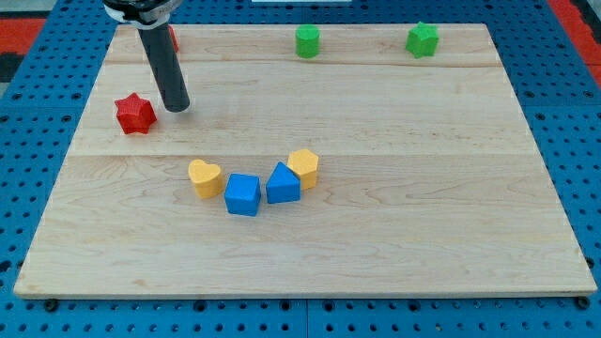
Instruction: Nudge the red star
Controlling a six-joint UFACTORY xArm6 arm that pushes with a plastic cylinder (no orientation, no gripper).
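The red star (135,114) lies on the wooden board (394,235) near the view's left edge, in the upper part. My tip (177,108) rests on the board just to the right of the star, with a small gap between them. The dark rod rises from the tip toward the view's top left. A second red block (173,38) shows only as a sliver behind the rod, near the board's top edge; its shape is hidden.
A green cylinder-like block (307,41) and a green star (423,39) sit along the top edge. In the middle, a yellow heart (204,176), a blue cube (242,194), a blue angular block (282,183) and a yellow hexagonal block (304,166) form a curved row.
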